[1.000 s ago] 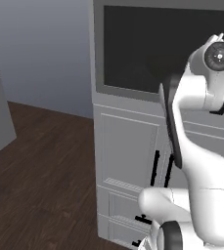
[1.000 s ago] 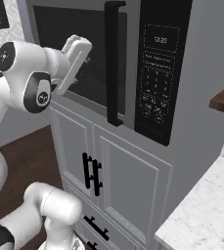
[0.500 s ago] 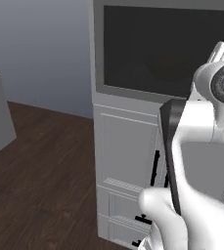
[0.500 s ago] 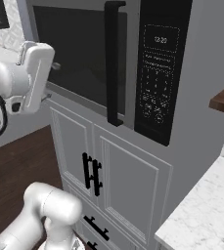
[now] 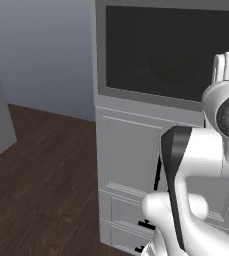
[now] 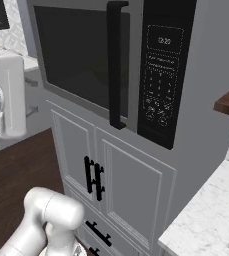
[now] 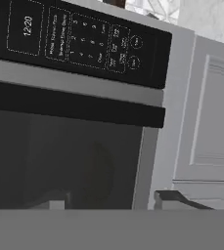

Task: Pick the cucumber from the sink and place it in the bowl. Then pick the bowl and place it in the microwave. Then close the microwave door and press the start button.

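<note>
1 black control panel (image 6: 163, 75) beside the microwave door (image 6: 81, 60).

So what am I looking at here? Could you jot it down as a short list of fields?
Setting: simulated kitchen, dark wood floor
Microwave: built into a tall grey unit, above panelled cabinets
Microwave door: shut, dark window, black vertical handle
Control panel: black, to the right of the door, clock lit
Inside the microwave: too dark behind the window to tell
Robot arm: white, raised in front of the microwave
Countertop: white marble, lower right in the right base view
</note>
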